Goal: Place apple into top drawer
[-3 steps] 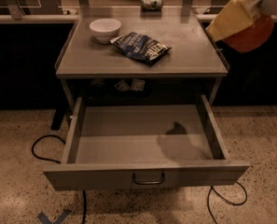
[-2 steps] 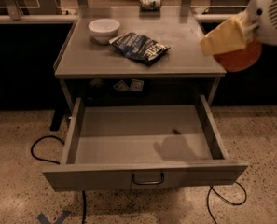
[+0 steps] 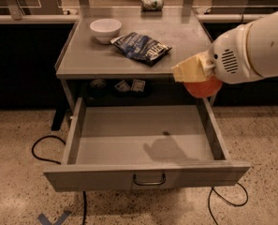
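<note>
— What lies nearest?

— The speckled floor [image 3: 17, 125], with a blue tape mark [image 3: 54, 218] and a dark cable [image 3: 40, 149] at the left. Above them is the top drawer [image 3: 120, 139], pulled fully open, its curved handle [image 3: 149, 180] at the centre of the front panel. A shadow [image 3: 169, 149] falls on the drawer's bottom.

— And the gripper?

— The gripper [image 3: 197, 76] hangs over the drawer's right rear corner, at the end of the white arm [image 3: 255, 46]. Its yellowish fingers [image 3: 190, 71] are clamped on the apple [image 3: 203, 87], which is in the air well above the tabletop's [image 3: 185, 32] height.

— Farther back?

— On the tabletop a dark snack bag [image 3: 142, 47] lies near the middle, a white bowl [image 3: 105, 29] just beside it at the left, and a can [image 3: 152, 3] lies at the far edge.
</note>
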`<state>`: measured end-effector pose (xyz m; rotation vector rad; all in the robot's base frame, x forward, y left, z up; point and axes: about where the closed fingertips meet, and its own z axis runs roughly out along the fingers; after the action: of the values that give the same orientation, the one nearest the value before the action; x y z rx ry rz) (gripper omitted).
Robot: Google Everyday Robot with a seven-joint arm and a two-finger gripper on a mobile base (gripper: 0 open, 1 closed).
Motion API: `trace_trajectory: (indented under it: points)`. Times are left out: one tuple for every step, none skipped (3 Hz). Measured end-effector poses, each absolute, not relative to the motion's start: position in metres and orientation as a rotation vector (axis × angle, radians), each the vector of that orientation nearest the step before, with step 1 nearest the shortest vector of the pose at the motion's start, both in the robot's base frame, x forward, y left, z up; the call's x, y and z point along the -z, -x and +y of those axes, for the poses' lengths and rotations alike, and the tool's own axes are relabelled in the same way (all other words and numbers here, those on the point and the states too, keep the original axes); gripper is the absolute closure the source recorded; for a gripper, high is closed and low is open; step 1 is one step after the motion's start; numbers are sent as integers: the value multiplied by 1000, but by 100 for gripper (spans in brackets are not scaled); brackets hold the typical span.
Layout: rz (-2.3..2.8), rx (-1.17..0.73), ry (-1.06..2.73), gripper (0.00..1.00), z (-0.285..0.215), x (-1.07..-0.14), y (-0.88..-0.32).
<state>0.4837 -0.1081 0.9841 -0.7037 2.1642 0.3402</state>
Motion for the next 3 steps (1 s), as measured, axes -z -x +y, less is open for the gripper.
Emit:
trace_trajectory:
  points:
    - [2147,-311,679,100,-112,-968,-518]
    - [2129,-250,647,100,-117,-927,-580]
    - [2074,-246,581,100,-128,-934,-599]
